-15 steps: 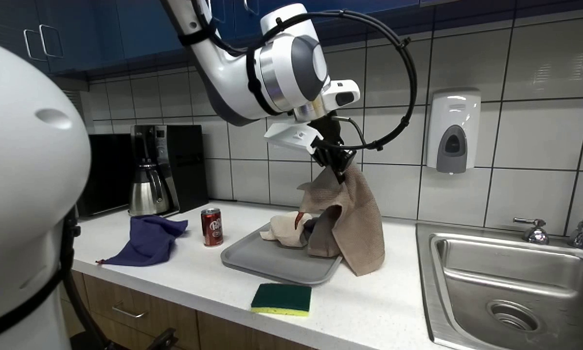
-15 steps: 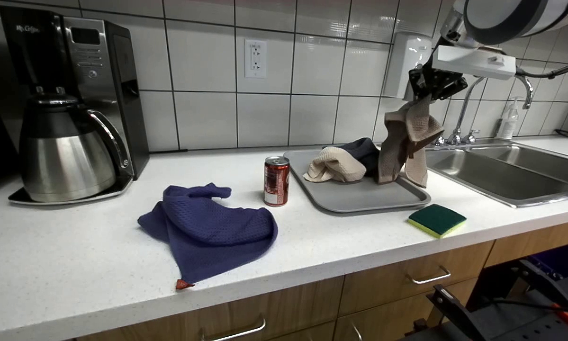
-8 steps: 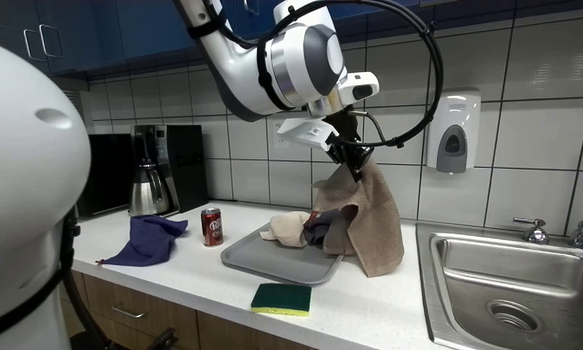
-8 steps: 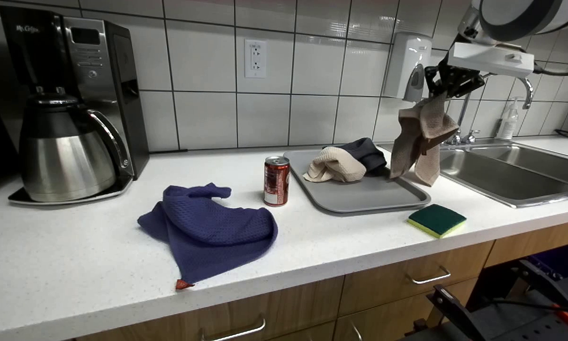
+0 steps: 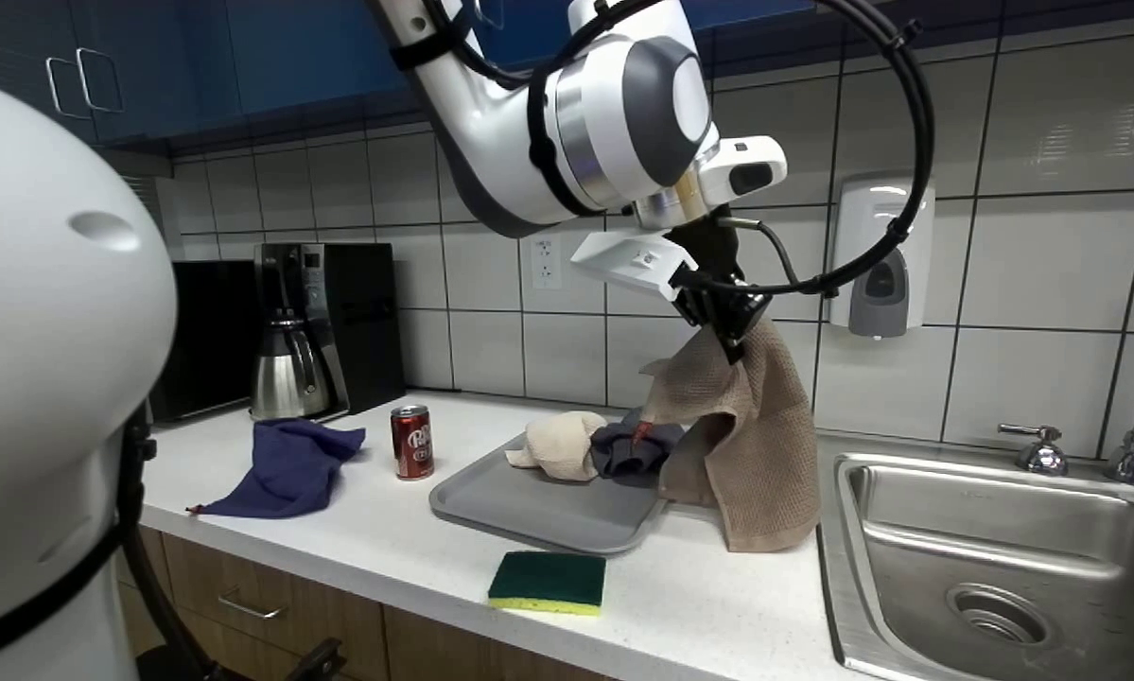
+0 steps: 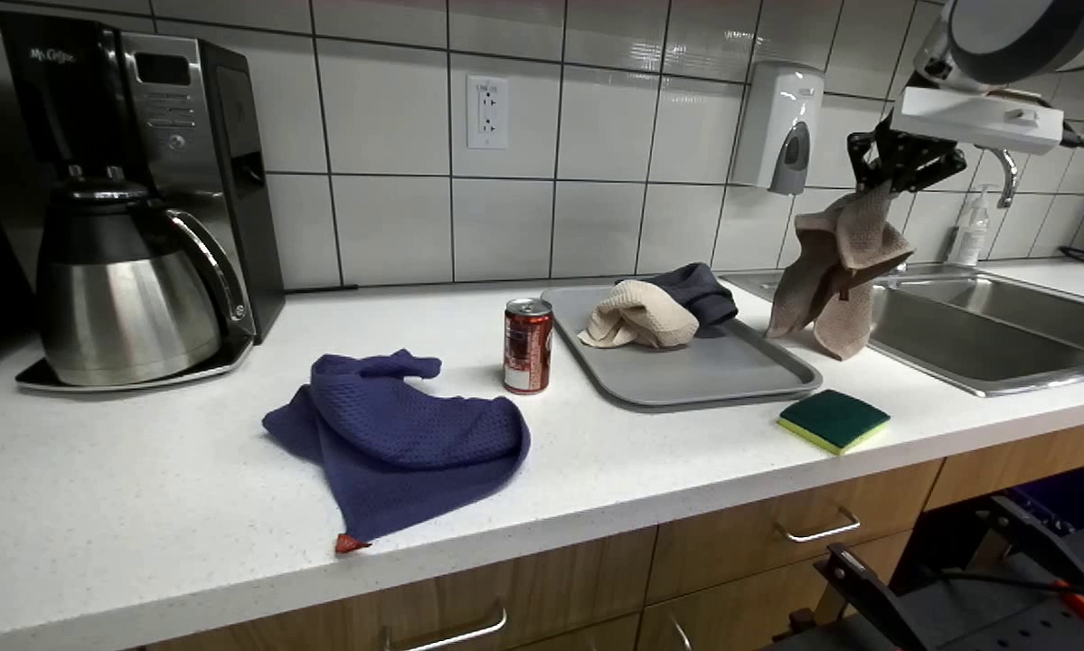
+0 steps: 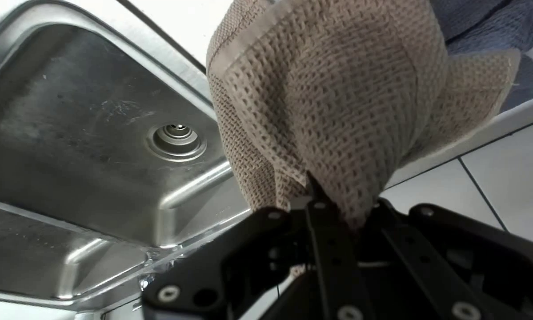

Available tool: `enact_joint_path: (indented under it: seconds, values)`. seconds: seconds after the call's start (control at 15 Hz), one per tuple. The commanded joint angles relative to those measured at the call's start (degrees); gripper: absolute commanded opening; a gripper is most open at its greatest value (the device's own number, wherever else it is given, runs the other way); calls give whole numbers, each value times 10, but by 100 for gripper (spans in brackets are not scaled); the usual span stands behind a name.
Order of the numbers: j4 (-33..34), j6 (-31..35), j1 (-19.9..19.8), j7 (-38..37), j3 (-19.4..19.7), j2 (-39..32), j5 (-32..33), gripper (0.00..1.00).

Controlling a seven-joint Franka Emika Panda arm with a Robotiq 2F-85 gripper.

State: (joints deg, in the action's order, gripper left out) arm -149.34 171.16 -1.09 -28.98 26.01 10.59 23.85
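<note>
Wrist view: the hand point(image 7: 348, 208) was clamped on the brown cloth point(image 7: 350, 98), which hung in loose folds, the steel sink point(image 7: 75, 124) beyond. In an exterior view, the cloth hung over the tabletop point(image 6: 614, 448) between sink and gray tray point(image 6: 704, 375), which bore a cream cloth point(image 6: 643, 316) and, behind it, a dark cloth point(image 6: 702, 294).

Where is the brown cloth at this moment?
In both exterior views, the brown cloth hangs from the pincer, right of centre, between the tray and the sink.
</note>
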Motion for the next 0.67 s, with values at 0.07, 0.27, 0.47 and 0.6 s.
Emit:
enact_joint_path:
  seconds: [0.07, 0.27, 0.47, 0.6]
  values:
    - [-6, 3, -1, 23, 26, 5, -5, 2]
    - [-7, 5, -1, 24, 40, 0, -3, 2]
    - [-6, 3, 0, 22, 48, -5, -2, 2]
    - [-7, 4, -1, 19, 50, -10, 2, 2]
